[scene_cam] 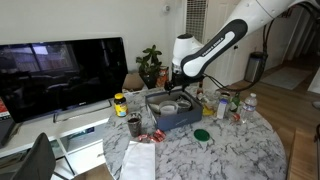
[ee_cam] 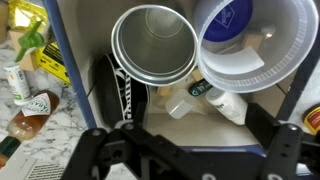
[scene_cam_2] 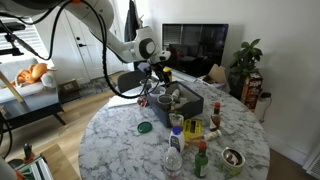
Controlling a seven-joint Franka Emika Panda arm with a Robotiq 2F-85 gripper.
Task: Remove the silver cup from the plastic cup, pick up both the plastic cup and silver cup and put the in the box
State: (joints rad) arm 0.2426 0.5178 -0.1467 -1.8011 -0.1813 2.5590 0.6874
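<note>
The shallow, dark grey-blue rectangular box (ee_cam: 88,35) already holds the translucent whitish plastic cup (ee_cam: 262,50) and, right beside it, the shiny steel silver cup (ee_cam: 155,45). The gripper (ee_cam: 190,150) hangs above, jaws apart and empty. Seemingly nothing remains to do.

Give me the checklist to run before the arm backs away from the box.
1. ok: the silver cup stands beside the plastic cup, not inside it.
2. ok: the silver cup is inside the box.
3. ok, as far as the wrist view shows: the plastic cup is inside the box.
4. ok: the gripper is open and empty.
5. cannot tell: height of the gripper above the cup rims.
</note>
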